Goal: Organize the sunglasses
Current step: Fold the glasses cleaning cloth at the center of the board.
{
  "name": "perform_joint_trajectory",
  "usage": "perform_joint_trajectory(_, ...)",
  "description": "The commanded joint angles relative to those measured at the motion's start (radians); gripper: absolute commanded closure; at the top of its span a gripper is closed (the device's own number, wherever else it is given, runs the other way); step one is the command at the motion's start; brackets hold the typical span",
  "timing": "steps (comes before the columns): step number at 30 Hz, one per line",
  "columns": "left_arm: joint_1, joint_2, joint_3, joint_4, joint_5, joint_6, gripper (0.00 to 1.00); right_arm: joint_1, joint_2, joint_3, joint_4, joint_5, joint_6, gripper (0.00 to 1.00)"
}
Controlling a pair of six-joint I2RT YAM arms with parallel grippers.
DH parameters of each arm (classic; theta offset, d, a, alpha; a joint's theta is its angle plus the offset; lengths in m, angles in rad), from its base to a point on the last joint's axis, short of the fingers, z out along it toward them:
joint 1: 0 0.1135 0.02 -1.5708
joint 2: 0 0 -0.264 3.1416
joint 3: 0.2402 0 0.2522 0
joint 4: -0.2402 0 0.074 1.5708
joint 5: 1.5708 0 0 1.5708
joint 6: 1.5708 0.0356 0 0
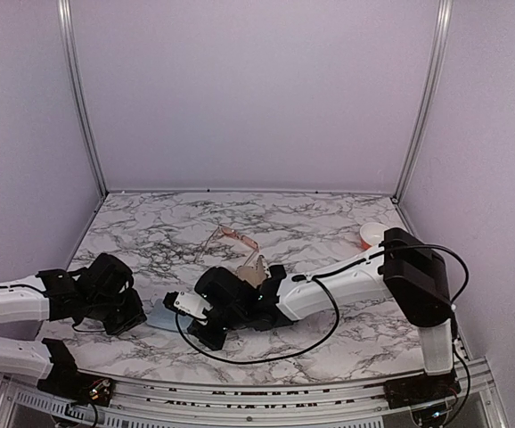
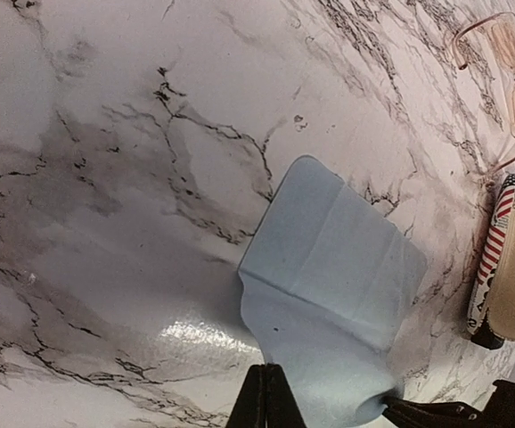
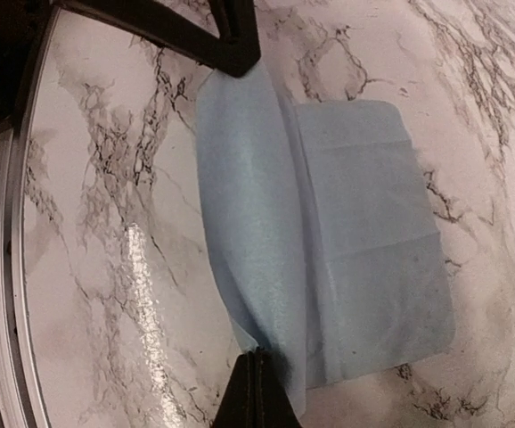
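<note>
Left gripper (image 2: 266, 399): closed, its fingertips pressed together on the near edge of the blue cloth (image 2: 333, 285), low over the table (image 2: 106, 178).
Right gripper (image 3: 256, 385): also closed, nipping the other end of the same edge of the blue cloth. Its arm reaches across from the right side of the table into the left half.
Grippers together: near one another, facing across the cloth. In the right wrist view the left gripper's black fingers sit on the far end of the cloth's near edge. In the left wrist view the right gripper's fingers show dark at the cloth's lower right corner.
Blue cloth: pale blue with rounded corners and fold creases. It lies mostly flat at the near left of the table, with a raised ridge running between the two pinched spots.
Sunglasses (image 2: 511, 85): a thin wire-framed pair with pinkish-brown lenses, lying on the marble toward the middle of the table. They are beyond the right arm's wrist, apart from the cloth and untouched by either gripper.
Stars-and-stripes case (image 2: 494, 254): lies between the sunglasses and the cloth, a tan face showing beside its patterned side. One temple of the sunglasses ends just beside it.
Table: white marble pattern with dark veins.
Orange-and-white object (image 1: 371, 236): by the right arm's elbow at the far right, too small to identify.
</note>
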Motion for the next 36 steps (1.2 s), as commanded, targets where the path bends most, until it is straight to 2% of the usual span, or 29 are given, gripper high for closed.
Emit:
perform_joint_trajectory(1,-0.001,0.044,0.041,-0.038,-0.019,0.004,1.0,-0.019,-0.026,0.009,-0.022,0.036,0.017,1.0)
perform_joint_trajectory(12,0.01,0.102,0.084,-0.026,-0.063,0.025,1.0,-0.032,-0.002,0.047,-0.048,0.081,0.022,1.0)
perform_joint_trajectory(26,0.035,0.259,0.159,0.014,-0.074,0.08,1.0,-0.057,0.03,0.099,-0.088,0.105,0.01,1.0)
perform_joint_trajectory(36,0.041,0.299,0.18,0.017,-0.079,0.092,1.0,-0.072,0.057,0.122,-0.098,0.105,0.001,1.0)
